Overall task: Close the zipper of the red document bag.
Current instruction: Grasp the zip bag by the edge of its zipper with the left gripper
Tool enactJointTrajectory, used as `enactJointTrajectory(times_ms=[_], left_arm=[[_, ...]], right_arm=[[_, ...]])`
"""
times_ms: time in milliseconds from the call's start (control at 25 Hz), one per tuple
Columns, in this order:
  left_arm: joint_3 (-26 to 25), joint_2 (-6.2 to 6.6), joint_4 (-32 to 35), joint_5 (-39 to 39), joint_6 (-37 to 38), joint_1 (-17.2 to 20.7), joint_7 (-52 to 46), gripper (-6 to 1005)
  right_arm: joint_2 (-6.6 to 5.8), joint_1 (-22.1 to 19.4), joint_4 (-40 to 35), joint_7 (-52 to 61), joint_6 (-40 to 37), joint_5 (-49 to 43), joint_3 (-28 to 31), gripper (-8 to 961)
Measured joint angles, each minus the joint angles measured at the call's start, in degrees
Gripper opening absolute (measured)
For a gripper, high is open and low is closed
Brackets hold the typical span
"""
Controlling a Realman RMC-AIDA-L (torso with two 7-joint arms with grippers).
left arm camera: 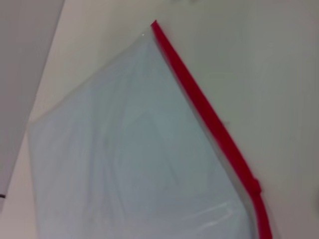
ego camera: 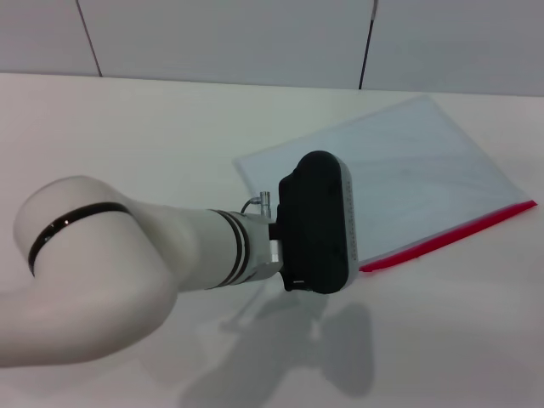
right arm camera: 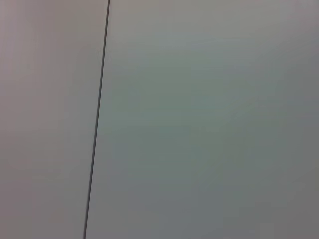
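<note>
Lying flat on the white table [ego camera: 127, 136], the red document bag [ego camera: 399, 170] has its zipper [ego camera: 450, 235] along the near edge, and the left gripper [ego camera: 316, 223] hovers above the bag's near-left corner, its fingers hidden, so I cannot tell their opening.

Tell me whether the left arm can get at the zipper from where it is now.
Probably yes. The left end effector hangs over the near corner of the red document bag, and the zipper runs along the bare table with nothing lying across it.
</note>
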Motion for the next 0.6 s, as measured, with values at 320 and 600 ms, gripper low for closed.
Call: enactJointTrajectory(times_ms=[320, 600], left_arm=[[0.51, -0.08, -3.93, 0.63, -5.73, -0.20, 0.11, 758], [2.38, -0.12, -6.59, 0.55, -9.11, -0.90, 0.16, 754]], right_arm=[[0.00, -0.01, 0.00, 0.00, 0.00, 0.02, 0.00, 891], [0.00, 0.05, 0.00, 0.00, 0.00, 0.02, 0.00, 890]])
